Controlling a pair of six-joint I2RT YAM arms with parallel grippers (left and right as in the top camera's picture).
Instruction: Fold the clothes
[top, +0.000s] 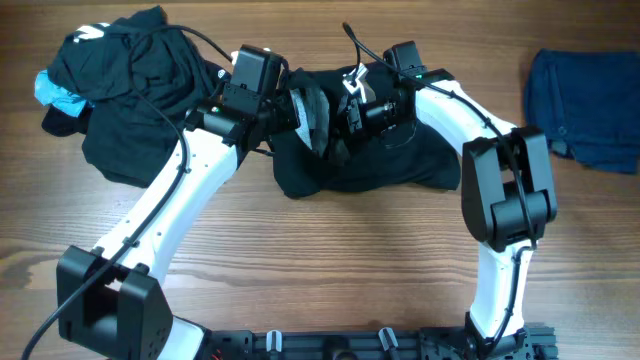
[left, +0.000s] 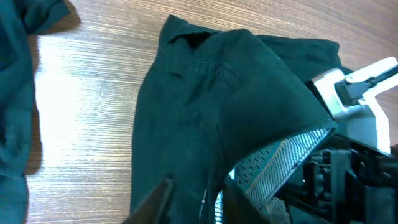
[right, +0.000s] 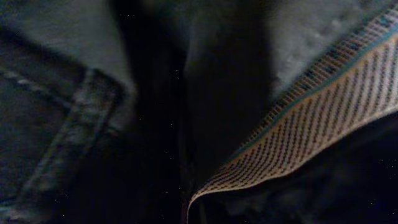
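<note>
Black shorts lie crumpled at upper centre of the overhead frame, on the wooden table, with both arms meeting over their left end. The fabric is soft, matte and wrinkled, and a stitched seam and a pocket edge show in the left wrist view. The waistband lining is a whitish woven mesh, flipped outward. It is lower right in the left wrist frame and runs diagonally at right in the right wrist frame.

The left gripper is at the waistband; its fingers are slightly apart. The right gripper has its fingers together, right against the shorts; I cannot tell if cloth is pinched.

A pile of black garments sits upper left, with a light-blue piece poking out at its left edge. A white logo on top of the pile is too small to read. A dark navy garment lies at the upper right edge, well apart.
</note>
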